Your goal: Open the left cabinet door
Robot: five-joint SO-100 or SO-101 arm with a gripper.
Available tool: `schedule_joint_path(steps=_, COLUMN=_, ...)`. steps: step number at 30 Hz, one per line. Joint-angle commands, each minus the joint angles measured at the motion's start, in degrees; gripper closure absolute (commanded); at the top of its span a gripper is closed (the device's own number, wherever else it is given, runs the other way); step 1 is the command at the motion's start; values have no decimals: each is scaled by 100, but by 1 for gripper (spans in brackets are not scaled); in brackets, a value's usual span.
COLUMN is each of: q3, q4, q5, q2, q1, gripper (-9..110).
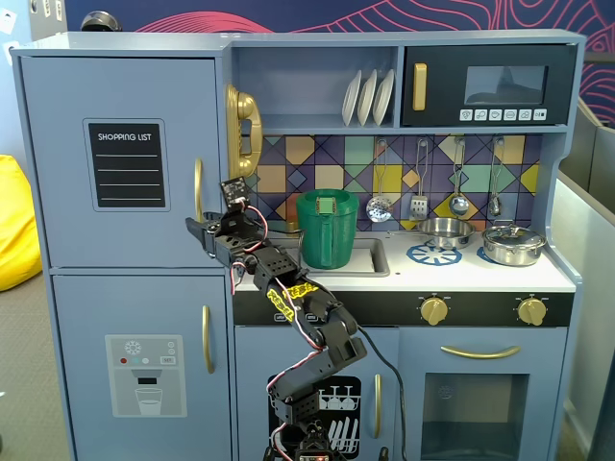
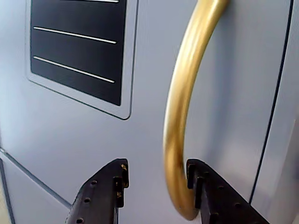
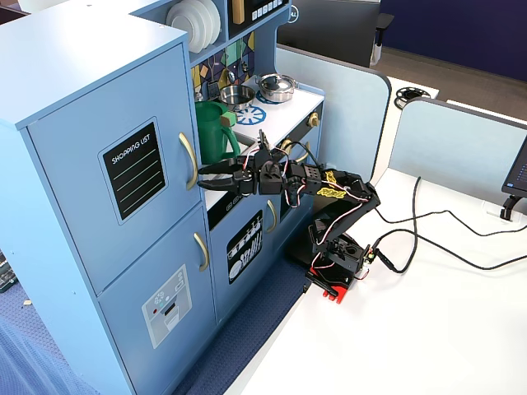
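Note:
The left cabinet door point(image 1: 125, 106) is pale blue with a black "SHOPPING LIST" panel point(image 1: 126, 164) and a vertical gold handle point(image 1: 199, 190). It sits shut, flush with the cabinet; it also shows in the other fixed view point(image 3: 107, 123). My gripper point(image 1: 198, 229) is at the handle's lower end. In the wrist view the gripper point(image 2: 157, 171) is open, with the gold handle point(image 2: 184, 93) between the jaws, close against the right finger point(image 2: 205, 186). The left finger point(image 2: 110, 186) stands apart from it. In the angled fixed view the gripper point(image 3: 202, 173) reaches the handle point(image 3: 189, 160) from the right.
Below is the blue door with the dispenser graphic point(image 1: 144, 375). A green pitcher point(image 1: 327, 229) stands in the sink just right of the arm, and a gold phone point(image 1: 242, 130) hangs above. Pots point(image 1: 514, 245) sit on the counter. Cables point(image 3: 445, 239) lie on the white table.

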Motion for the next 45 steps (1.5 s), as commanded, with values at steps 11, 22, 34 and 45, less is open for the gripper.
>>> schedule_joint_path(steps=11, q3=-782, q4=-387, q5=-343, q2=-492, q1=-70, gripper=94)
schedule_joint_path(steps=22, q3=-35, q4=-396, q5=-1670, q2=220, q1=-1512, gripper=94)
schedule_joint_path(steps=34, q3=800, q4=448, q5=-1846, q2=1846, q1=-1020, gripper=95)
schedule_joint_path(steps=45, q3=765, q4=1731, q5=-1415, q2=2909, q1=62, gripper=96)
